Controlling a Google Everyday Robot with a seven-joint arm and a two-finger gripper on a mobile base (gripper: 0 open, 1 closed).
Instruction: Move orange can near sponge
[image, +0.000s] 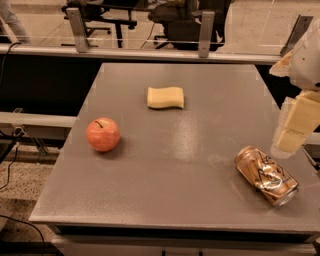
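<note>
The orange can (266, 175) lies on its side near the front right corner of the grey table (190, 150), its silver end toward the front right. The pale yellow sponge (165, 97) lies flat toward the back middle of the table, well apart from the can. My gripper (292, 132) hangs at the right edge of the view, just above and to the right of the can, not touching it.
A red-orange apple (103, 134) stands on the left side of the table. A metal rail with three posts (205, 35) runs behind the table's far edge. Office chairs stand beyond it. Cables lie on the floor at the left.
</note>
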